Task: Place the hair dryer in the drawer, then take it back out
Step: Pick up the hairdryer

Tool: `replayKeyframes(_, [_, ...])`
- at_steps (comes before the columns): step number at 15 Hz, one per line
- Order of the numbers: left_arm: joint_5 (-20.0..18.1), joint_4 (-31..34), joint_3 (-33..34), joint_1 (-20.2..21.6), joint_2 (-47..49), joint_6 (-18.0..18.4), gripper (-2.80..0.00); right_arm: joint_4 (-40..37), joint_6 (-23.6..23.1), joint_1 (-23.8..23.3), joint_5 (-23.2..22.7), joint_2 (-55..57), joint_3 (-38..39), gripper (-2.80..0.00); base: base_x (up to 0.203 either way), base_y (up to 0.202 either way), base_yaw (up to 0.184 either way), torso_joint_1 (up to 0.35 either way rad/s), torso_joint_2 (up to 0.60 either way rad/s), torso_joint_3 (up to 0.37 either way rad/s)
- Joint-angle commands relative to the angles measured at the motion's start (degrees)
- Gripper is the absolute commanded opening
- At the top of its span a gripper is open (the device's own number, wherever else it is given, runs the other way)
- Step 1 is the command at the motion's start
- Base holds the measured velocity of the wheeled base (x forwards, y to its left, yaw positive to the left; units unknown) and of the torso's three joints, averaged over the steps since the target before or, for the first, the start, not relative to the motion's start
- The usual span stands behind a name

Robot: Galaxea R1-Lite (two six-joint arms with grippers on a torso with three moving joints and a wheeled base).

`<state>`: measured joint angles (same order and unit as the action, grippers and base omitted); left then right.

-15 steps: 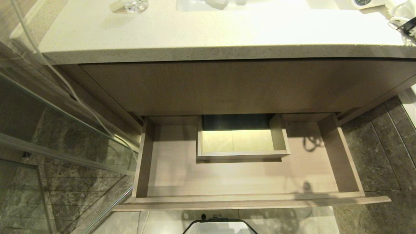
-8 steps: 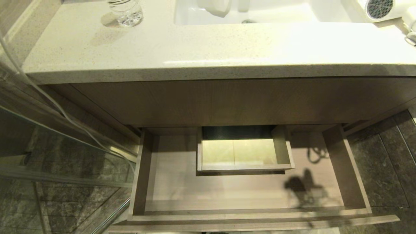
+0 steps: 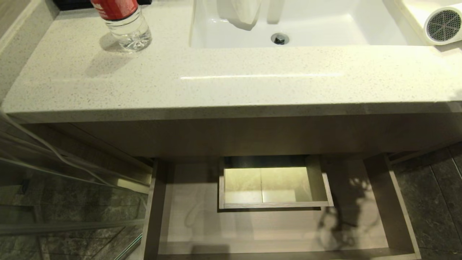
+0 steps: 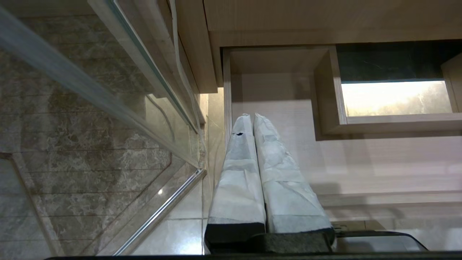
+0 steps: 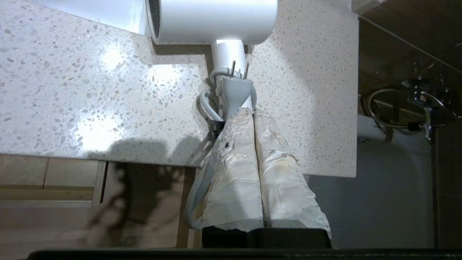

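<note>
Sitting on surface (image 3: 231, 83) at right, by sink: dryer (image 5: 213, 21). Drawer (image 3: 252, 231) standing open, empty. Right pincer (image 5: 249, 115) pressed closed, holding nothing, nosing at plug. Left pincer (image 4: 251, 119) closed, parked. Approaching pickup; needing opening first, then gripping handle.
</note>
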<state>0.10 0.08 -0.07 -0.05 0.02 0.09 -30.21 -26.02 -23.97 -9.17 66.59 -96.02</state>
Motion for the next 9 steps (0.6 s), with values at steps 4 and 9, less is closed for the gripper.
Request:
replayKeyframes(4, [-0.01, 0.01, -0.01, 0.04, 0.00, 0.00, -2.80, 2.55, 1.66, -1.77, 0.09, 12.83, -4.67, -2.80, 0.000, 0.000, 0.000, 0.040, -0.02, 0.031])
replayKeyframes(9, [-0.01, 0.01, -0.01, -0.04, -0.02, 0.00, -2.80, 2.09, 1.59, -2.40, 1.08, 23.06, -13.58, -2.80, 0.000, 0.000, 0.000, 0.000, 0.00, 0.000])
